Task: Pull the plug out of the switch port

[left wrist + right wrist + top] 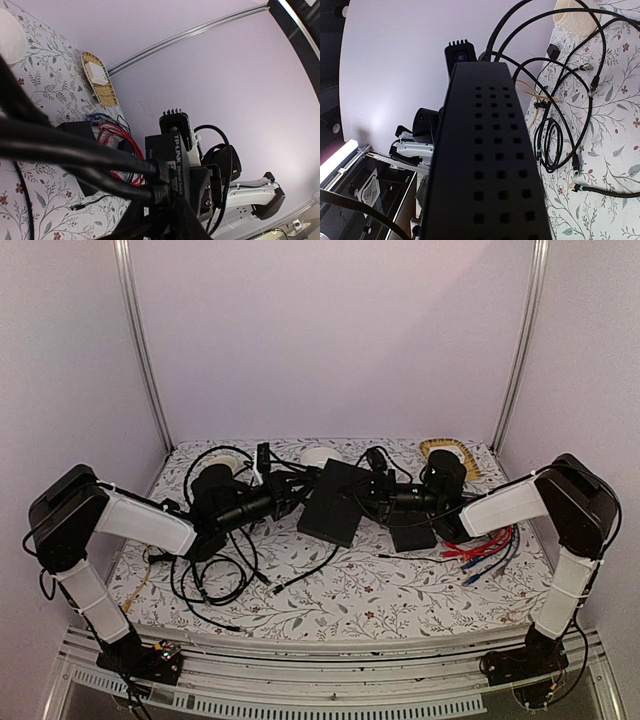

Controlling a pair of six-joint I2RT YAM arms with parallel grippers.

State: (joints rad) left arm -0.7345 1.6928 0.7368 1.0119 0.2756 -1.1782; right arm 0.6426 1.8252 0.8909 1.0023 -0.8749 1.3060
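Plug [160,173] (small, black) probably light but latched, pinch its body. Right hand [375,495] clamps flat matte-black switch [335,502]; left hand [296,490] unclear.

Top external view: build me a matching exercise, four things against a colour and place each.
Things:
1. switch
2. loose wire bundle
3. ribbed piece
4. tangled cables

Colour and place:
A. tan, far right corner
B. black, left side
C. black, centre
D. red and blue, right side

Pairs: 1-C, 2-D, 3-A, 4-B
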